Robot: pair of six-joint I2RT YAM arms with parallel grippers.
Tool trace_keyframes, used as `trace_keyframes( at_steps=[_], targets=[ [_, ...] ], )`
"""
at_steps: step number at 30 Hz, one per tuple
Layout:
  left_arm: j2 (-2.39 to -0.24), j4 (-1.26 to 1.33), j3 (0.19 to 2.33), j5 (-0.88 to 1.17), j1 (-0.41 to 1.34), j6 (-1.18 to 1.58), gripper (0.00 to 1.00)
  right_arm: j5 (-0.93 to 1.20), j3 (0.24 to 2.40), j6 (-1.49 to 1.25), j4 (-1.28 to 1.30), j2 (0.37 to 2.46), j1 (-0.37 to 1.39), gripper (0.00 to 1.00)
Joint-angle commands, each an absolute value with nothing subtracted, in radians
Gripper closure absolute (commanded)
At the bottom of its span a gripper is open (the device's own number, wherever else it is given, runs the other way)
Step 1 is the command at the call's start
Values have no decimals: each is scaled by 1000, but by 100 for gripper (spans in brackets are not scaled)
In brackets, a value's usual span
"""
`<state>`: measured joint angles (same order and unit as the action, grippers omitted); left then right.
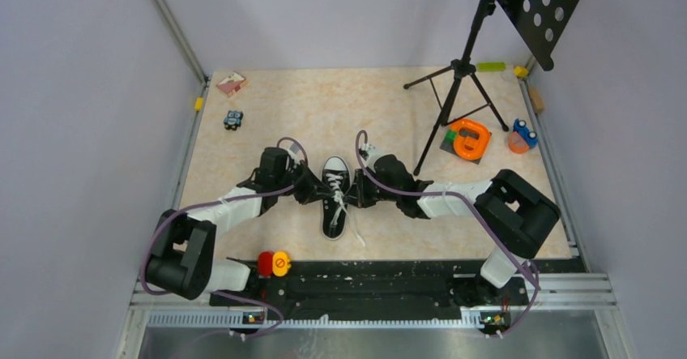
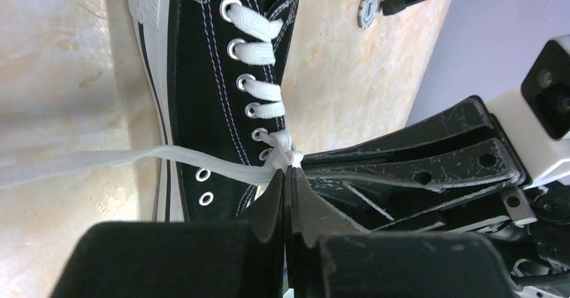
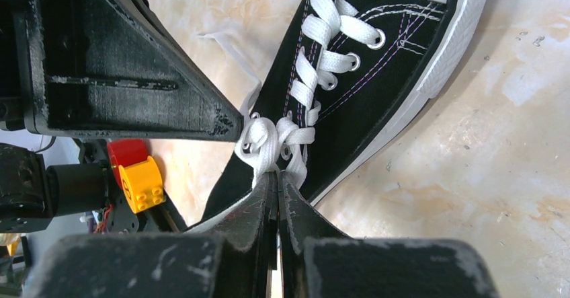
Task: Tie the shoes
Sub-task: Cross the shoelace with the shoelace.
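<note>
Marbled beige tabletop (image 1: 389, 116), grey walls around; sneaker (image 1: 328, 220) lies flat at centre, toe cap to 12 o'clock, heel to 6, with the arms meeting over its tongue — left from 9, right from 3

Left gripper (image 2: 288, 175): fingers (image 2: 269, 209) pressed together, tips pinching a strand of the white laces (image 2: 259, 52) at the crossing by the upper eyelets. That strand runs flat across the shoe's side onto the table. Right gripper (image 3: 276, 175): fingers (image 3: 255, 210) likewise closed, nipping a small loop of lace at the same crossing. The two tips sit just beside each other.

Judgement: step in hand looks like forming the bow. To do it well — hold the right loop still while the left works the other lace, staying low so the shoe is not lifted. Pinches must be firm, flat lace slips easily; a hard pull would likely yaw the sneaker. One loose tail trails toward 5 o'clock: best kept clear of the fingers
</note>
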<state>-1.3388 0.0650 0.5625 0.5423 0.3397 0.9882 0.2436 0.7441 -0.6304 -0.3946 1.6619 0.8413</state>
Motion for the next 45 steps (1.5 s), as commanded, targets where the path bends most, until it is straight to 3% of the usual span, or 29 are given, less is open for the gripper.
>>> trace_keyframes(
  at_steps=[1, 10, 12, 14, 26, 45],
  targets=[
    [-1327, 39, 560, 596, 346, 909, 100, 235, 746, -619, -416, 1626, 839, 100],
    [-1260, -92, 569, 573, 348, 808, 99, 242, 758, -616, -410, 1636, 840, 100],
    [-1266, -157, 606, 552, 346, 739, 82, 242, 763, -609, -403, 1637, 840, 100],
    [-1291, -235, 666, 512, 345, 677, 74, 239, 763, -610, -403, 1636, 839, 100],
    [-1318, -267, 787, 449, 354, 589, 61, 239, 756, -619, -413, 1633, 840, 100],
    [-1421, -278, 883, 376, 465, 526, 66, 241, 758, -619, -412, 1638, 840, 100]
  ],
)
